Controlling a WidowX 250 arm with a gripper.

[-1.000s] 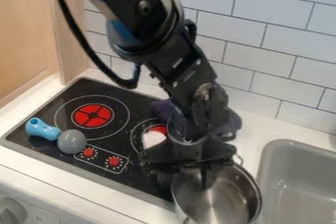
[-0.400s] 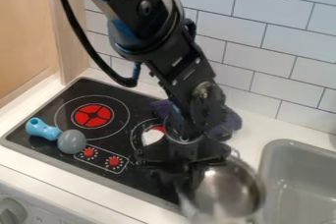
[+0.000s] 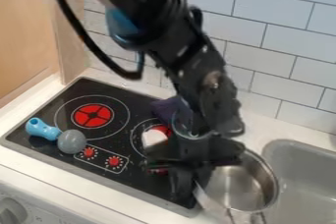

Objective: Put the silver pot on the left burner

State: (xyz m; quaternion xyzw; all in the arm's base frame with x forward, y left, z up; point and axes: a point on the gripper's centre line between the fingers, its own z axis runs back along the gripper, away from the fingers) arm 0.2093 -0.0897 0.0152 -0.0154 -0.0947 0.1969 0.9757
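The silver pot (image 3: 263, 188) is seen near the worktop's (image 3: 19, 156) front edge, between the right edge of the stove (image 3: 134, 176) and the sink (image 3: 298, 144). Thin metal looks to be used, so a light, stiff body may be expected, hard to dent but slippery along the polished wall, and likely to swing if lifted from one side. The rim is best taken as the place of hold, with the wall pinched squarely; by the wire handle (image 3: 246, 214), a wobblier lift would be given. The tool (image 3: 194, 186) is placed at the pot's left side; whether it is open or closed on the rim cannot be told.

The stove is topped with a smooth, black, flat surface, on which some sliding should be expected. The left burner (image 3: 93, 115) is left uncovered, but a blue and grey toy (image 3: 71, 141) is set just beside its ring and could be knocked. By the right burner (image 3: 164, 130) a pale piece (image 3: 154, 138) is seen, with a purple cloth (image 3: 172, 109) behind. The worktop is backed by a white tiled wall (image 3: 282, 36), and a wooden panel (image 3: 26, 26) is fitted at the left.
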